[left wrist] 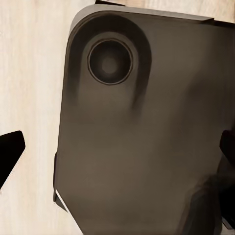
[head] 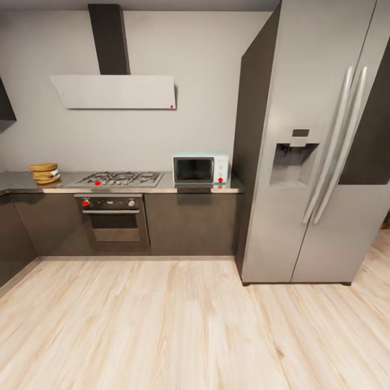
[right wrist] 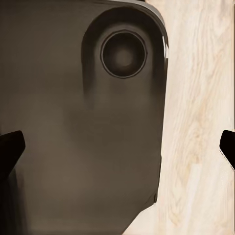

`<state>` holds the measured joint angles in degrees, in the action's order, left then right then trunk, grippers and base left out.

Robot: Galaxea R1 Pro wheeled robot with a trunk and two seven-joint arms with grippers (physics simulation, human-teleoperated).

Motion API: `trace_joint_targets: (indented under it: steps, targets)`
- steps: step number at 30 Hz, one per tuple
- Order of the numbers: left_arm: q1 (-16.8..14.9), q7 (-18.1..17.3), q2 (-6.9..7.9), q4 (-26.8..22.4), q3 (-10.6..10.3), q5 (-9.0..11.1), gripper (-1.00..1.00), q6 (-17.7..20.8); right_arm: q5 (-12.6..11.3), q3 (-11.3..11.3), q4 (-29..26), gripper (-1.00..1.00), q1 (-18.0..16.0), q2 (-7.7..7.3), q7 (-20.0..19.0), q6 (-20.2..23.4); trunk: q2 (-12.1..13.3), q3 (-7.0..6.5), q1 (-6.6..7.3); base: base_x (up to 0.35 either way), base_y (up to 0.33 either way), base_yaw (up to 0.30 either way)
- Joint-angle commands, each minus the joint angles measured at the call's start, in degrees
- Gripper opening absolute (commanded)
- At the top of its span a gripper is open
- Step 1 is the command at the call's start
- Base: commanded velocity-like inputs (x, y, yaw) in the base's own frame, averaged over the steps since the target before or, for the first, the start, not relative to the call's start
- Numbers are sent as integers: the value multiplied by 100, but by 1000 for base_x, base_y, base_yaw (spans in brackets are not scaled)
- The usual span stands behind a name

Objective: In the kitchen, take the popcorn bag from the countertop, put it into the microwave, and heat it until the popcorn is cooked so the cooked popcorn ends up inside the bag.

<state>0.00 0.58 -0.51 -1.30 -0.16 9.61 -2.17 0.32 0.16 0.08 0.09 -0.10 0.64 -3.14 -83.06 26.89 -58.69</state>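
The popcorn bag (head: 45, 173), a golden-brown crumpled sack, sits on the countertop (head: 162, 188) near its far left end, to the left of the gas hob (head: 120, 179) and well apart from the microwave (head: 201, 169). The microwave stands at the right end of the same worktop, just beside the dark side panel of the steel fridge (head: 319, 146), with its dark glass door closed. A built-in oven (head: 112, 218) sits below the hob, and a white flat hood (head: 115, 91) hangs on the wall above it. No popcorn can be made out at this range.

Light wood floor (head: 179, 330) lies open between the robot and the cabinets.

In the left wrist view, the left gripper (left wrist: 122, 156) shows two dark fingertips at opposite edges of the picture, set wide apart and holding nothing; beyond them is a dark rounded part of the robot's own base (left wrist: 137, 137) over the floor. The right gripper (right wrist: 122, 149) reads the same: fingertips wide apart, empty.

Judgement: the task is at its approach stage; nothing has been picked up. The next move calls for driving forward and to the left, until the sack is within an arm's reach, then bringing an open gripper onto it. The microwave door must also be opened before the sack goes in.
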Motion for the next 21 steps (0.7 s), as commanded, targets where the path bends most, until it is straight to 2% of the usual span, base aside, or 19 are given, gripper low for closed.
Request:
trace_joint_targets:
  steps: [1,11,21]
  targets:
    - [0,5,-1,-2,-8,44,100,-4,3,2,1,100,-1,1,7,-20,-2,4,-4,335,0,0]
    - [0,4,-1,-2,-10,49,100,28,3,2,1,100,0,2,7,-20,-2,4,-4,334,33,0]
    - [0,4,-1,-2,-10,51,100,37,3,2,1,100,0,-7,7,-20,-2,4,-4,328,149,0]
